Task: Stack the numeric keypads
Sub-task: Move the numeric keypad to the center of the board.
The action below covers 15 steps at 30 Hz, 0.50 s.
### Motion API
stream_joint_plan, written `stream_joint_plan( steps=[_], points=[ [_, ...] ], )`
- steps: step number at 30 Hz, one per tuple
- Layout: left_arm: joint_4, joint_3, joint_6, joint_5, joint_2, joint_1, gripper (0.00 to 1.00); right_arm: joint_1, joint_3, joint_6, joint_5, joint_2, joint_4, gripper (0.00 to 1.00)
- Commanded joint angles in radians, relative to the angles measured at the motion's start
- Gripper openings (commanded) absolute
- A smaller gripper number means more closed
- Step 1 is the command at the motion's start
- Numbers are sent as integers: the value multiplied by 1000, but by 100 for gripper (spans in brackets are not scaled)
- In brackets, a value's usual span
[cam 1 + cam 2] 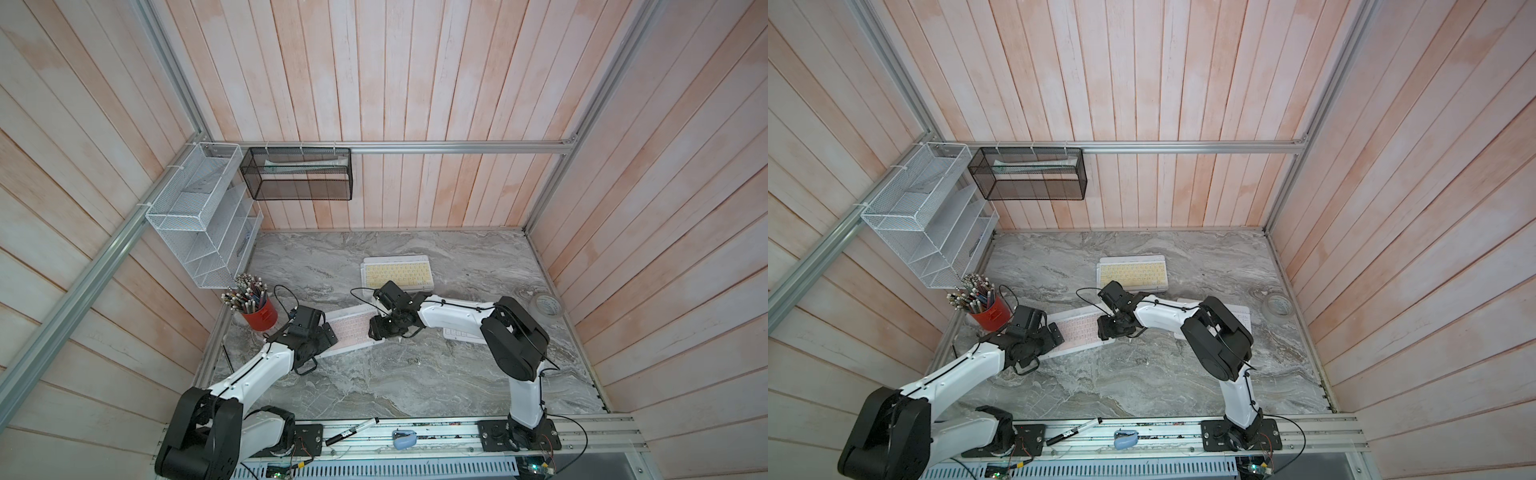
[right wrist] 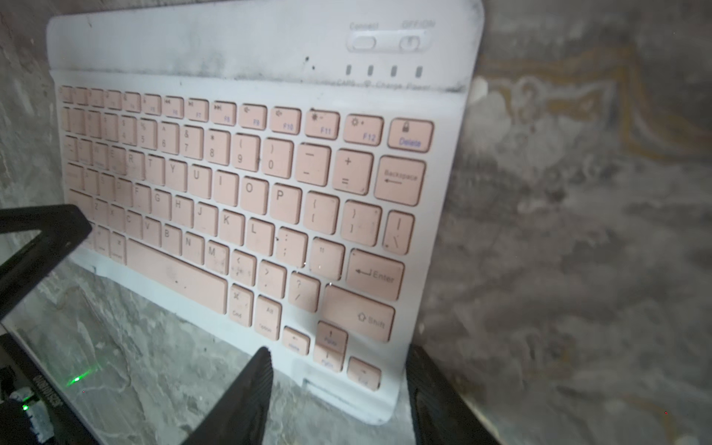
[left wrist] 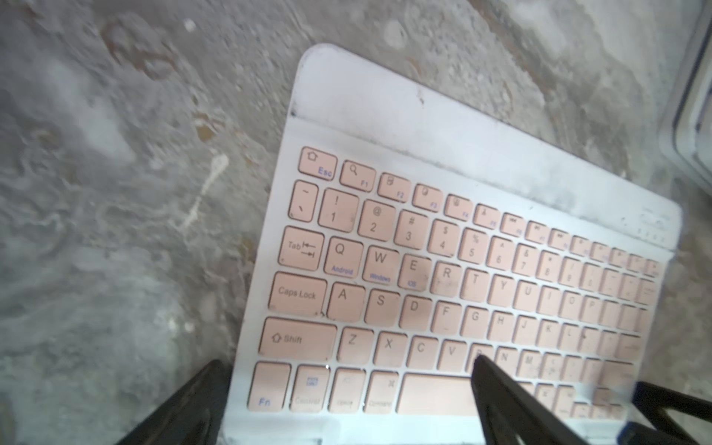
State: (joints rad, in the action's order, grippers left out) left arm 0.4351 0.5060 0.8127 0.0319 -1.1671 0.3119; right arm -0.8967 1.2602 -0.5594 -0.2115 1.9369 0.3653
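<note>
A pink keypad (image 1: pixel 351 328) lies at an angle on the marble table, between my two grippers. My left gripper (image 3: pixel 346 389) is wide open at its left end: one finger (image 3: pixel 185 404) is beside the short edge, and another finger (image 3: pixel 501 393) hangs over the keys. My right gripper (image 2: pixel 339 385) stands open around the keypad's right front corner (image 2: pixel 370 400), with both fingers close against its edges. A yellow keypad (image 1: pixel 397 272) lies farther back on top of another white-framed one. My right arm partly hides a white keypad (image 1: pixel 459 333).
A red cup of pens (image 1: pixel 259 311) stands just left of my left gripper (image 1: pixel 330 336). A tape roll (image 1: pixel 547 306) sits at the right wall. A white wire rack (image 1: pixel 199 224) and a black mesh basket (image 1: pixel 299 174) hang on the walls. A marker (image 1: pixel 351 431) lies on the front rail.
</note>
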Motion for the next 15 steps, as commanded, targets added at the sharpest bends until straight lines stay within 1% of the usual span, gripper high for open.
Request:
stream_joint_plan(
  steps=[1,6,8,10,11,15],
  points=[
    [19,-22,56,-63,49,34,99,-21,-77,-42,-22,-75,-18,57],
    [63,-43,83,-52,88,88,99,-24,-127,-73,-16,-118,-11,57],
    [73,-50,86,-51,94,91,99,-20,-117,-76,18,-133,17,58],
    [95,-42,84,-32,98,92,100,-10,-97,-87,80,-152,63,59],
    [115,-27,80,-6,98,92,100,-1,-85,-100,131,-163,87,59],
    [178,54,57,126,75,90,100,35,-32,-144,250,-180,153,59]
  ],
)
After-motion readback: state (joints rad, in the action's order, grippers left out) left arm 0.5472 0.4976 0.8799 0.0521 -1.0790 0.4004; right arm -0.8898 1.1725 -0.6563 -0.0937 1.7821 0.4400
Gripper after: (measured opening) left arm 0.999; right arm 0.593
